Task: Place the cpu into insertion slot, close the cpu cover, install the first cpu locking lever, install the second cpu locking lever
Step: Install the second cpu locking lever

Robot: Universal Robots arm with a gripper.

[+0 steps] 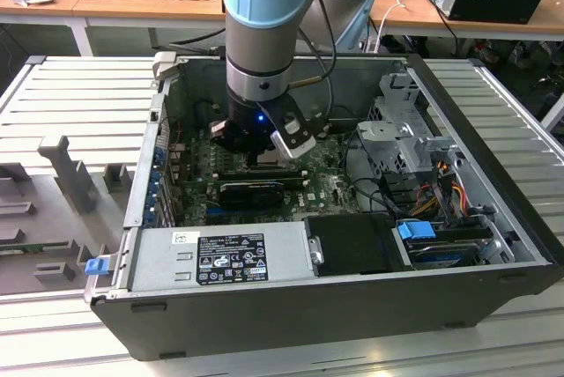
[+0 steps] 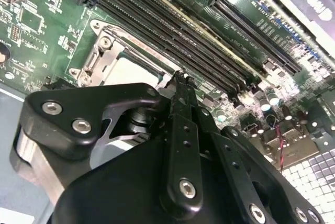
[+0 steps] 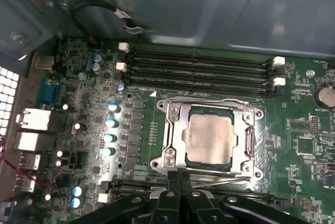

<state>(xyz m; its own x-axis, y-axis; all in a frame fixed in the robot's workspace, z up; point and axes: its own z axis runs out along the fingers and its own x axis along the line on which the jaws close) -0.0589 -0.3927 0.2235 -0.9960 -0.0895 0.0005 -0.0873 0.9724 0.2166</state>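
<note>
The black claw (image 3: 180, 195) hangs low inside the open grey computer case (image 1: 493, 113), its fingertips pressed together and gripping nothing, just beside the near edge of the dark silver windowed cpu cover (image 3: 175, 130). Just beyond the claw, the flat silver square cpu (image 3: 210, 137) lies level in the black-framed insertion slot (image 3: 209, 162) with the cover down around it. Long black memory slots (image 3: 201, 69) run beyond the socket, parallel to its far edge, leaving little free board there.

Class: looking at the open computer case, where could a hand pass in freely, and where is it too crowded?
Freest is the board beside the cpu cover, toward the round battery. Crowded: the gripper at the cover's edge, the memory slots, and the capacitors.
</note>
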